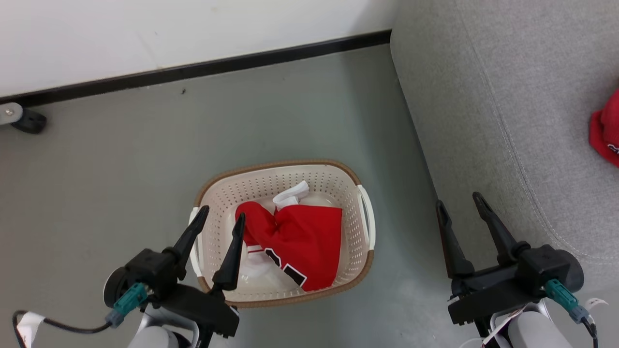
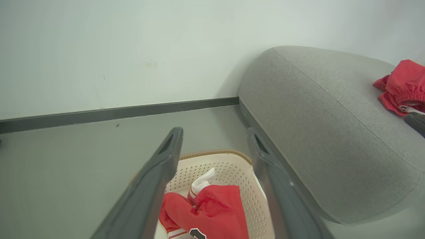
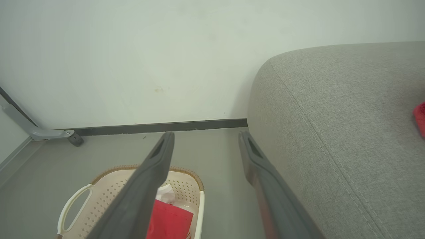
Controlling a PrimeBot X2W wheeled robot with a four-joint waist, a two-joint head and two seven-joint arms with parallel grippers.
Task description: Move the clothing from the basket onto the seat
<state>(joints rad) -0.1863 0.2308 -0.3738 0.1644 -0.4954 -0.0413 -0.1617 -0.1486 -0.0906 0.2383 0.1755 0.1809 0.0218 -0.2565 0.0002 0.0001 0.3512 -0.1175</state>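
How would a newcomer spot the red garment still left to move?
Start at the big grey sofa; on the floor beside it stands a cream oval basket. The red garment lies inside it, showing black white-edged numerals, beside a white piece; the other red garment lies up on the sofa.

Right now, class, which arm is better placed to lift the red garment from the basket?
Left: the left end effector hangs open over the basket rim, beside the red garment; the right end effector, also open, is off beside the seat.

Black left pincer (image 1: pixel 223 211), right pincer (image 1: pixel 458 198), teal plugs (image 1: pixel 129 296), pale forearms (image 1: pixel 532 331)
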